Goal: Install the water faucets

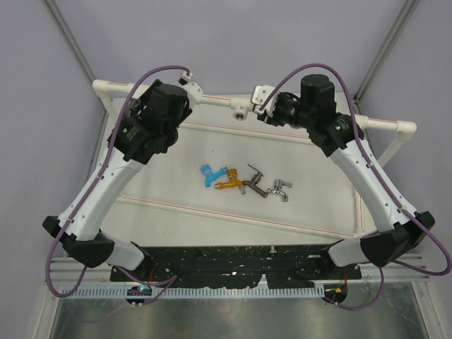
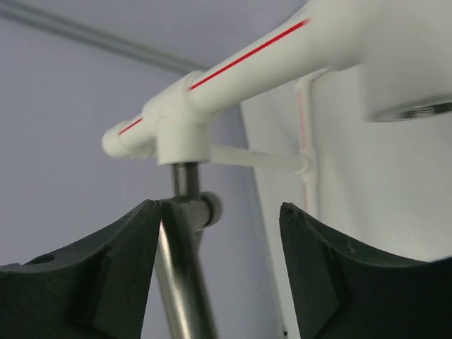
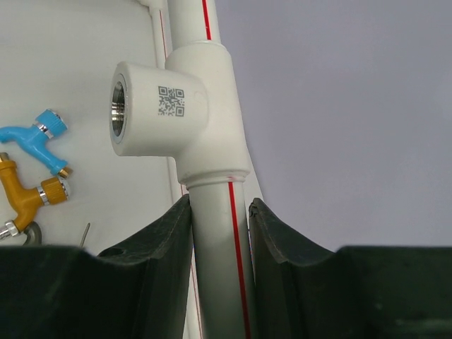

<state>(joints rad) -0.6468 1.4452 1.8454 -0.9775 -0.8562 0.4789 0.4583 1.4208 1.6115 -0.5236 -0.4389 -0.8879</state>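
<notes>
Both grippers at the far rail of the white pipe frame (image 1: 381, 121), small faucets loose mid-table.

Above the table (image 1: 311, 205), the right gripper (image 3: 219, 203), at 1 o'clock in the top view, has its jaws clamped on the frame's pipe just below a tee socket (image 3: 152, 106). The left gripper (image 2: 220, 207), at 11 o'clock, holds its jaws apart around a grey metal rod, whose stem meets the underside of a tee fitting (image 2: 182, 131). The rod lies just beside the 9 o'clock finger. The blue faucet (image 1: 209, 174), orange faucet (image 1: 229, 181), dark metal faucet (image 1: 254, 183) and chrome faucet (image 1: 280, 189) lie in a row from 9 to 3 o'clock.
</notes>
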